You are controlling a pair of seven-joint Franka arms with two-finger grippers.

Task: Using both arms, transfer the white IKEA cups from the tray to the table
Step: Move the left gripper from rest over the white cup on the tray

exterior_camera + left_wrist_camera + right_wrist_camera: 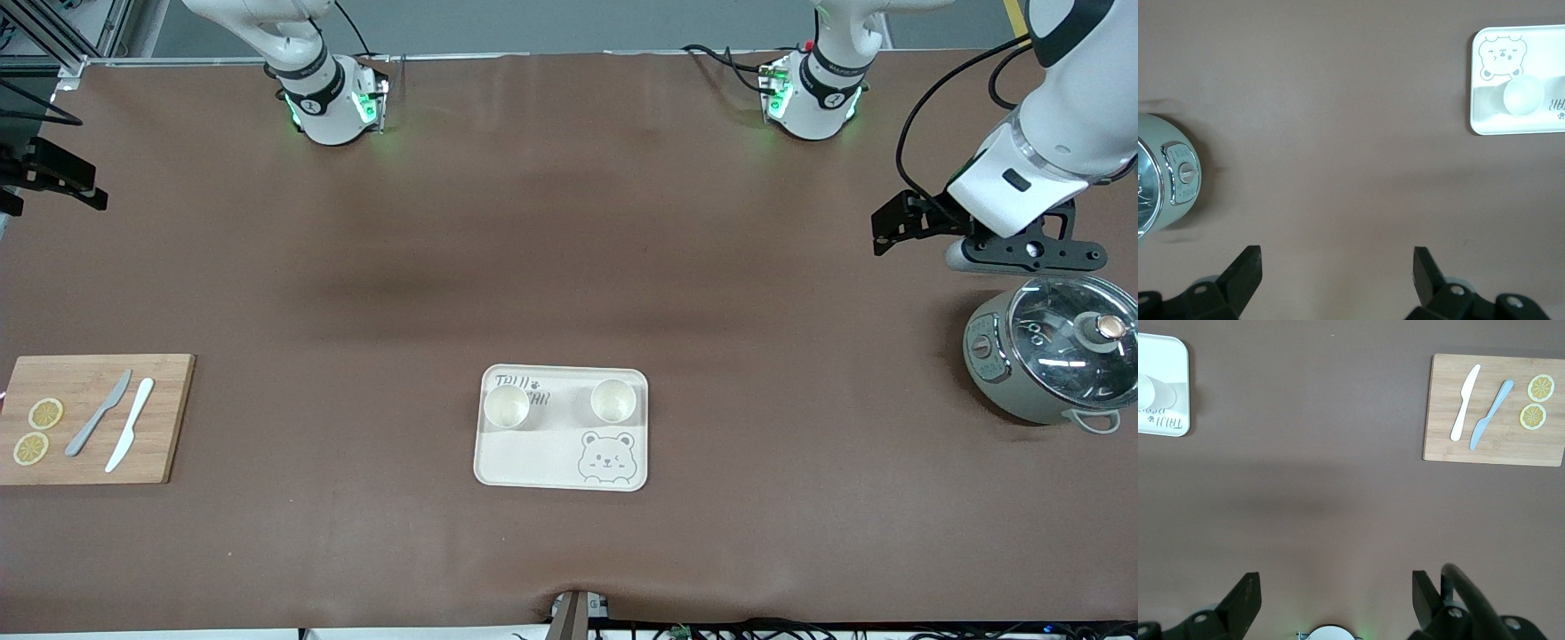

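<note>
While both arms wait at the table's ends, two cups [507, 406] [613, 400] are seen upright on the bear tray [562, 467], side by side along its edge farther from the front camera. The left gripper [1337, 267] is held with fingers spread over bare table just beside a glass-lidded pot [1049, 360]. The right gripper [1335, 590], fingers likewise spread, is held above bare table. A cutting board [169, 418] at the right arm's end carries two knives [99, 412] [130, 424] and two lemon slices [45, 413] [31, 448].
</note>
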